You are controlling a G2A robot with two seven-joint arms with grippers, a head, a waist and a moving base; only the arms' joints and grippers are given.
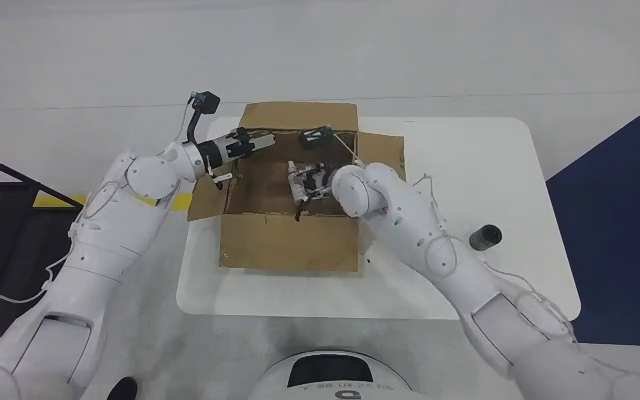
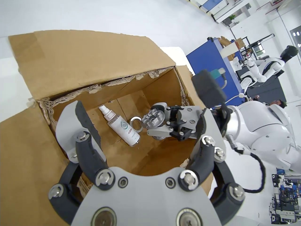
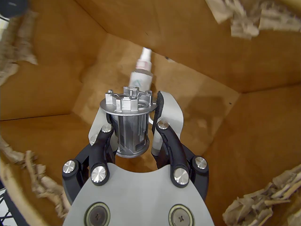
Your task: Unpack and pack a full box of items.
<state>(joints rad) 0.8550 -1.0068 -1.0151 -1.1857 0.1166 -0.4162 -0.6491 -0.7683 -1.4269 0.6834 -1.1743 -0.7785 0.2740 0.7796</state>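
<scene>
We logged the grey metal part (image 3: 128, 123) clamped by its barrel in the right gripper (image 3: 131, 109), low inside the cardboard box (image 1: 290, 248) at centre of the top view. That grip probably kept the flange off the walls. Whether it was going in or out, we couldn't tell. The spray bottle (image 2: 121, 125) lay on the box floor, metal ring (image 2: 136, 123) just beside it. The left gripper (image 2: 140, 110) hung wide and empty over the box's upper-left rim, likely waiting. White table (image 1: 480, 160), dark cylinder (image 1: 486, 237) at right, grey floor (image 1: 300, 50).

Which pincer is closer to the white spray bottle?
Right. The right pincer, holding a metal part, is down inside the box near the spray bottle; the left pincer hovers open above the box's rim.
</scene>
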